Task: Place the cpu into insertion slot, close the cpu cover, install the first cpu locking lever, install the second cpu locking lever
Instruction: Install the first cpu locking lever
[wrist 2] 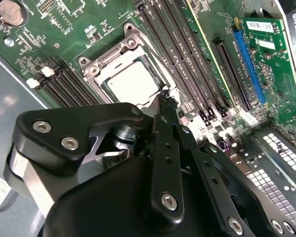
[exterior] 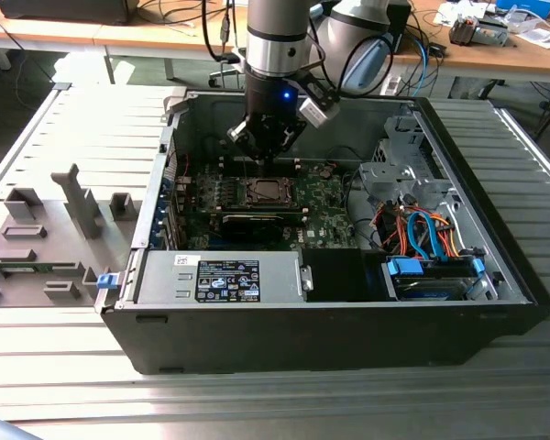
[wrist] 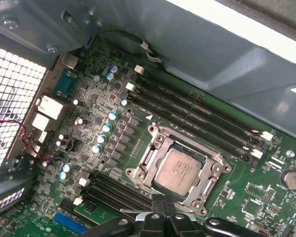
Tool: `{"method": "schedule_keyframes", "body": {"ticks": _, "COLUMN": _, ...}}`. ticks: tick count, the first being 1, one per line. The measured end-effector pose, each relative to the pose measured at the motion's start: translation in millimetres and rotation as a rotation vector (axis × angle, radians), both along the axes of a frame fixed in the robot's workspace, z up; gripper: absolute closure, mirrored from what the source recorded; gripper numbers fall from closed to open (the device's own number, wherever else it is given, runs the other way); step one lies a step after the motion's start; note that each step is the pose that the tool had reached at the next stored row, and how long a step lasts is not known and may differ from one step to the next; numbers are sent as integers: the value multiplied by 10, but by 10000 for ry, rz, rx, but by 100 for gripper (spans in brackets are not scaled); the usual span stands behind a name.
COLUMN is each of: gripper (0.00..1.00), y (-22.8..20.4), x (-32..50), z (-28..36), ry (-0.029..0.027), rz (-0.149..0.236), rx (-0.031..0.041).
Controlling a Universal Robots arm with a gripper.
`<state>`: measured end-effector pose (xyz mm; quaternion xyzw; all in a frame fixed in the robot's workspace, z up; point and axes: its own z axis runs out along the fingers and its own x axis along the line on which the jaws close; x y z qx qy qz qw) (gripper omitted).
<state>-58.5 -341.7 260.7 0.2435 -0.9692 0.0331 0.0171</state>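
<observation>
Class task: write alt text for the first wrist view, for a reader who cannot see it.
A silver cpu sits in the metal-rimmed insertion slot on a green board. Black memory slots flank the slot; the shut gripper is close beside its rim.

Nothing is legible: print on the black rectangular label [exterior: 227, 280] on the grey metal power-supply box [exterior: 160, 275] is too small; the flat silver-grey square cpu [wrist: 175, 170] shows none.

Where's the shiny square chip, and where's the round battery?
cpu [wrist: 174, 170]: first wrist view, middle of its silver top.
round battery [wrist: 292, 178]: first wrist view, centre of its flat face.
</observation>
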Motion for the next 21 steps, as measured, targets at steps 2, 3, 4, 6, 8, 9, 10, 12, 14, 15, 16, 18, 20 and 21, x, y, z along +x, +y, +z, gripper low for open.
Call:
{"method": "schedule_keyframes", "body": {"ticks": 2, "gripper": 89, "y": 0, "x": 0, "z": 0, "ry": 0, "rz": 94, "rx": 8}}
{"method": "schedule_keyframes", "body": {"ticks": 3, "gripper": 89, "y": 0, "x": 0, "z": 0, "ry": 0, "rz": 141, "rx": 13}}
{"method": "schedule_keyframes", "body": {"ticks": 4, "gripper": 89, "y": 0, "x": 0, "z": 0, "ry": 0, "rz": 203, "rx": 18}}
{"method": "schedule_keyframes", "body": {"ticks": 6, "gripper": 89, "y": 0, "x": 0, "z": 0, "ry": 0, "rz": 274, "rx": 25}}
{"method": "schedule_keyframes", "body": {"ticks": 8, "gripper": 89, "y": 0, "x": 0, "z": 0, "ry": 0, "rz": 369, "rx": 34}}
{"method": "schedule_keyframes", "body": {"ticks": 9, "gripper": 89, "y": 0, "x": 0, "z": 0, "ry": 0, "rz": 401, "rx": 37}}
{"method": "schedule_keyframes", "body": {"ticks": 10, "gripper": 89, "y": 0, "x": 0, "z": 0, "ry": 0, "rz": 446, "rx": 41}}
{"method": "schedule_keyframes", "body": {"ticks": 12, "gripper": 89, "y": 0, "x": 0, "z": 0, "ry": 0, "rz": 526, "rx": 50}}
{"method": "schedule_keyframes", "body": {"ticks": 14, "gripper": 89, "y": 0, "x": 0, "z": 0, "ry": 0, "rz": 615, "rx": 60}}
{"method": "schedule_keyframes", "body": {"ticks": 15, "gripper": 89, "y": 0, "x": 0, "z": 0, "ry": 0, "rz": 689, "rx": 68}}
{"method": "schedule_keyframes", "body": {"ticks": 16, "gripper": 89, "y": 0, "x": 0, "z": 0, "ry": 0, "rz": 726, "rx": 71}}
{"method": "schedule_keyframes", "body": {"ticks": 18, "gripper": 89, "y": 0, "x": 0, "z": 0, "ry": -1, "rz": 843, "rx": 83}}
{"method": "schedule_keyframes", "body": {"ticks": 20, "gripper": 89, "y": 0, "x": 0, "z": 0, "ry": 0, "rz": 974, "rx": 97}}
{"method": "schedule_keyframes", "body": {"ticks": 21, "gripper": 89, "y": 0, "x": 0, "z": 0, "ry": -1, "rz": 1086, "rx": 110}}
